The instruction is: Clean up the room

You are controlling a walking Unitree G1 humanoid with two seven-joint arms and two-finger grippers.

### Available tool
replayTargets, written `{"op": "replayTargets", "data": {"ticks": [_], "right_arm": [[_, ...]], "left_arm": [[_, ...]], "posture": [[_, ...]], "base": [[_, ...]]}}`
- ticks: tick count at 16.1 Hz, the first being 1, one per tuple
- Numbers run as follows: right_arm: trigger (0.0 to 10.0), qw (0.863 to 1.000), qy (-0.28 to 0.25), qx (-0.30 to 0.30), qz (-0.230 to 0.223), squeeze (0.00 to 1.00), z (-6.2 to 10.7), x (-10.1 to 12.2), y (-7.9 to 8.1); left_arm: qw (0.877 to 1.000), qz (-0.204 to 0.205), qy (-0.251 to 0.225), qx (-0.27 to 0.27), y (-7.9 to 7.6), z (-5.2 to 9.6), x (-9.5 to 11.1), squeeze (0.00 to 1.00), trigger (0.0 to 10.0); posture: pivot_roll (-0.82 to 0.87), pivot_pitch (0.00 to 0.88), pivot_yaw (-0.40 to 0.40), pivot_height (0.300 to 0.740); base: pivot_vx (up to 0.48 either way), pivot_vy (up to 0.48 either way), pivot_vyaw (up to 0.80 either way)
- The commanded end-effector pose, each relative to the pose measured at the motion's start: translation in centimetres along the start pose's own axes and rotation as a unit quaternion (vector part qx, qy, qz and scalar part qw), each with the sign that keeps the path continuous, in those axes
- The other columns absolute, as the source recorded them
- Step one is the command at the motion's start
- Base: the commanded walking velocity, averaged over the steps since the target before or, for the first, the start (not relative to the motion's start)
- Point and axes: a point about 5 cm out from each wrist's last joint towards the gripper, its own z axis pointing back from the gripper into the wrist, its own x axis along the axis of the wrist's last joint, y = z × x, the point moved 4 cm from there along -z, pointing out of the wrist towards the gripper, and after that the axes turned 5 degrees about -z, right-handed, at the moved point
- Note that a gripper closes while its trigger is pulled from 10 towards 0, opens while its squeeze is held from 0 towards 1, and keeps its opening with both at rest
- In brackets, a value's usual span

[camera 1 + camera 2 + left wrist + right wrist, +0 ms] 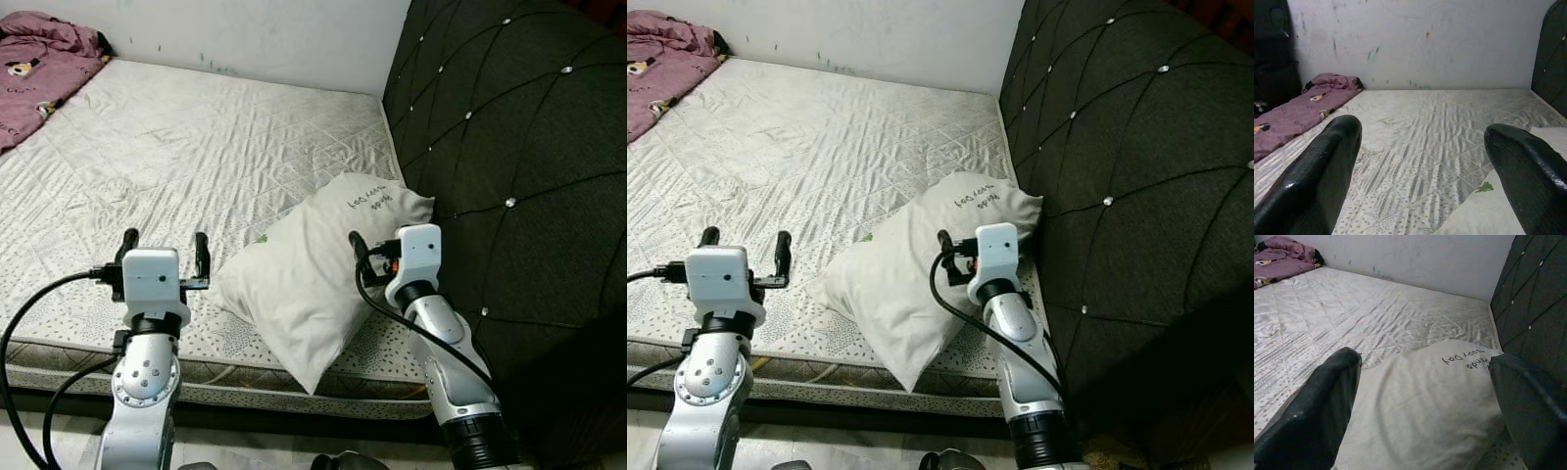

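Both grippers spread wide, empty: left gripper over bare mattress, right gripper over pillow. Pillow askew against headboard, likely next to be straightened. Pink blanket bunched in far corner.

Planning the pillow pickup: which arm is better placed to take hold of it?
Probably the right. The right gripper hangs open directly over the pillow, its fingers well above it. The left gripper is also open but sits beside the pillow's edge, over bare mattress.
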Motion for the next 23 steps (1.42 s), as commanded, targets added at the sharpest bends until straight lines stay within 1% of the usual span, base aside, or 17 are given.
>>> {"op": "replayTargets", "data": {"ticks": [1,5,11,17,19,23], "right_arm": [[10.0,1.0,-0.004,-0.004,0.003,0.0,0.1,0.41,-0.27],[10.0,1.0,-0.002,-0.001,0.003,0.0,0.06,0.32,-0.26],[10.0,1.0,0.0,0.004,0.004,0.0,-0.02,0.23,-0.15],[10.0,1.0,0.003,0.005,0.003,0.0,-0.1,0.25,-0.2],[10.0,1.0,0.003,0.004,0.002,0.0,-0.12,0.23,-0.23],[10.0,1.0,0.006,0.003,0.003,0.0,-0.2,0.17,-0.3]], "left_arm": [[1.0,0.004,-0.001,-0.001,-0.02,0.02,0.24,0.0,10.0],[1.0,0.007,0.003,0.001,0.01,-0.02,0.15,0.0,10.0],[1.0,0.014,0.01,0.01,0.22,-0.07,-0.04,0.0,10.0],[1.0,0.016,0.011,0.012,0.26,-0.16,-0.01,0.0,10.0],[1.0,0.016,0.012,0.015,0.32,-0.16,-0.03,0.0,10.0],[0.999,0.016,0.015,0.024,0.6,-0.15,-0.08,0.0,10.0]], "posture": [[0.11,0.02,-0.109,0.728],[0.11,0.018,-0.109,0.712],[0.11,0.015,-0.115,0.712],[0.11,0.026,-0.118,0.632],[0.11,0.026,-0.118,0.622],[0.11,0.029,-0.121,0.622]], "base": [[0.0,0.0,0.0],[0.0,0.0,0.0],[0.0,0.0,0.0],[0.0,0.0,0.0],[0.0,0.0,0.0],[0.0,0.0,0.0]]}}
